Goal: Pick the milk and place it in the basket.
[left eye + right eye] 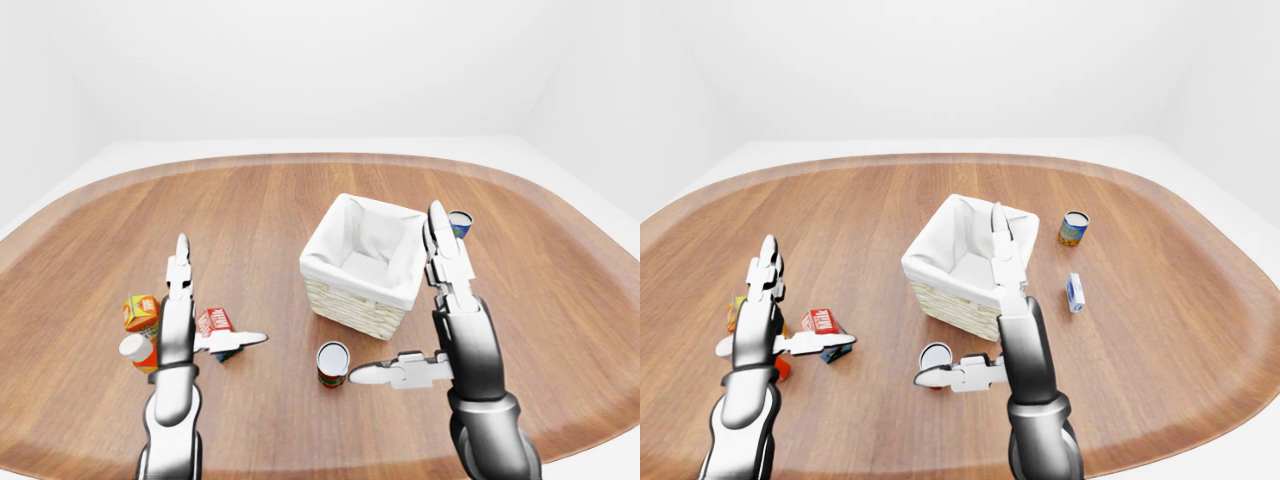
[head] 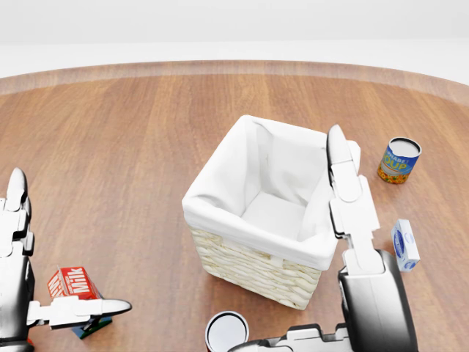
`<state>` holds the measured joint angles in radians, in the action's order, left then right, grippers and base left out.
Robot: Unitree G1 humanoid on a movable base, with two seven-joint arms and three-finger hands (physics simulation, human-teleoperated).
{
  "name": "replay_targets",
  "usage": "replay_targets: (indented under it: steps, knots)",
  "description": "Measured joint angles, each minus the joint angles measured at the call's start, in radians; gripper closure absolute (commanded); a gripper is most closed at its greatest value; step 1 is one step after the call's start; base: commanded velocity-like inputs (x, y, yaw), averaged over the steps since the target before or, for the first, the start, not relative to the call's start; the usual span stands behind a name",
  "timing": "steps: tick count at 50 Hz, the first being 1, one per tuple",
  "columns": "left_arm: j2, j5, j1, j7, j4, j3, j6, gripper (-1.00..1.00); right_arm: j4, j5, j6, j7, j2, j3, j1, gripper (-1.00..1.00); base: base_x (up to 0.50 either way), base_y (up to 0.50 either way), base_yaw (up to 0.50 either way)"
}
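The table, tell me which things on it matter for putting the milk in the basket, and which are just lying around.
For the job:
milk carton, red, by the left hand
basket, white-lined, nothing in it

Lying about:
soup can
small blue and white box
red can
orange carton
orange bottle, white cap

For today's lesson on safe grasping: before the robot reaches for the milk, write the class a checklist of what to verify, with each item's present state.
1. Milk carton located: ok, red carton marked Milk, low left in the head view.
2. Left hand free: ok, fingers open, holding nothing.
3. Left hand placed for the grasp: not ok, its thumb crosses the carton, fingers not yet round it.
4. Basket ready: ok, upright, white lining, nothing seen inside.
5. Right hand clear of the basket: not ok, it overlaps the basket's right rim in the head view.
6. Clutter beside the milk: cannot tell, orange carton stands close.
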<state>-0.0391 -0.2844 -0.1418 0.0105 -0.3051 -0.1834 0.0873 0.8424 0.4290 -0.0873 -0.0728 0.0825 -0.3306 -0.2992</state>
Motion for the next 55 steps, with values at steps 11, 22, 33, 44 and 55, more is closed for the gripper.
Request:
replay_targets:
  steps: [11, 22, 33, 44, 55]
  knots:
    - [-0.023, -0.01, 0.042, -0.025, 0.113, -0.004, 0.0, -1.0, -0.001, -0.002, 0.0, -0.001, 0.0, -0.001, -0.002, -1.0, 0.0, 0.0, 0.0]
    - [-0.047, -0.008, 0.08, -0.049, 0.208, -0.012, 0.0, -1.0, 0.002, -0.011, 0.0, -0.002, 0.003, -0.007, -0.004, -1.0, 0.0, 0.0, 0.0]
    - [-0.059, -0.001, 0.098, -0.054, 0.249, -0.016, 0.0, -1.0, 0.005, -0.013, 0.0, -0.003, 0.005, -0.011, -0.004, -1.0, 0.0, 0.0, 0.0]
    - [-0.066, 0.001, 0.103, -0.054, 0.258, -0.023, 0.0, -1.0, 0.011, -0.013, 0.0, -0.004, 0.006, -0.015, -0.003, -1.0, 0.0, 0.0, 0.0]
    - [-0.077, 0.007, 0.114, -0.057, 0.275, -0.039, 0.0, -1.0, 0.017, -0.012, 0.0, -0.004, 0.007, -0.018, -0.002, -1.0, 0.0, 0.0, 0.0]
